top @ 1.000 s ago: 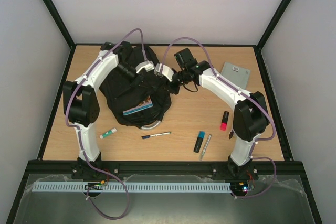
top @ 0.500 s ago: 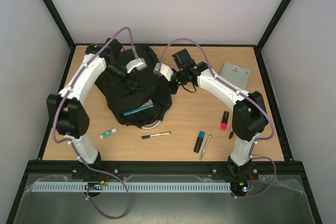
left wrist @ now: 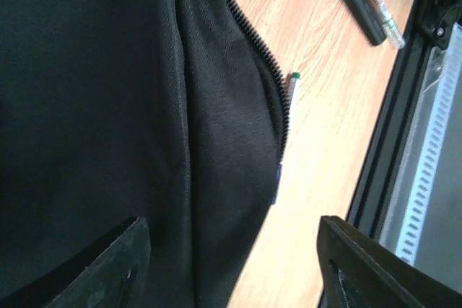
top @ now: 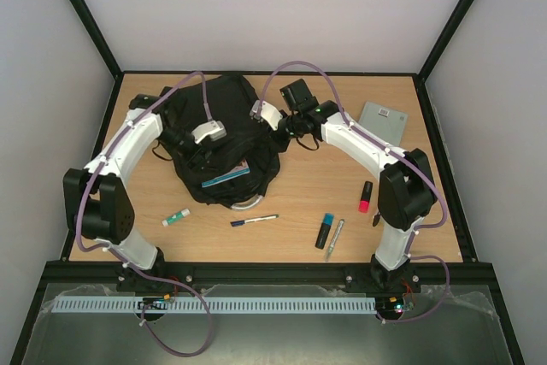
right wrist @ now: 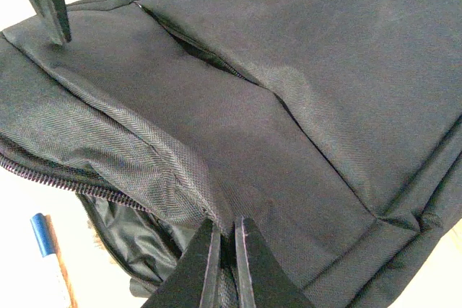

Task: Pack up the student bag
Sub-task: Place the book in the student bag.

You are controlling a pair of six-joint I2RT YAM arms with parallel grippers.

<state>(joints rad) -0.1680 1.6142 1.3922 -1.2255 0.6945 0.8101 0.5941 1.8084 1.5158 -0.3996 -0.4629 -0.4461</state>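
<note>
The student bag [top: 224,130], a large black backpack, lies at the back left of the table, with a blue-and-white book [top: 226,176] showing in its open mouth. My right gripper [top: 276,132] is shut on a fold of the bag's fabric [right wrist: 238,178] beside the open zip [right wrist: 43,173], its fingertips [right wrist: 224,236] pinched together. My left gripper [top: 196,153] hovers over the bag's left half. In the left wrist view its fingers [left wrist: 108,265] stand wide open, with black fabric [left wrist: 86,106] and table beneath them.
On the table in front of the bag lie a glue stick [top: 175,219], a pen [top: 254,220], a blue highlighter [top: 325,230], a silver pen [top: 334,238] and a red marker [top: 365,197]. A grey flat case [top: 382,120] sits at the back right.
My left gripper opened, letting go of the bag, and its arm swung left and nearer. My right gripper closed on the bag's fabric at its right edge.
</note>
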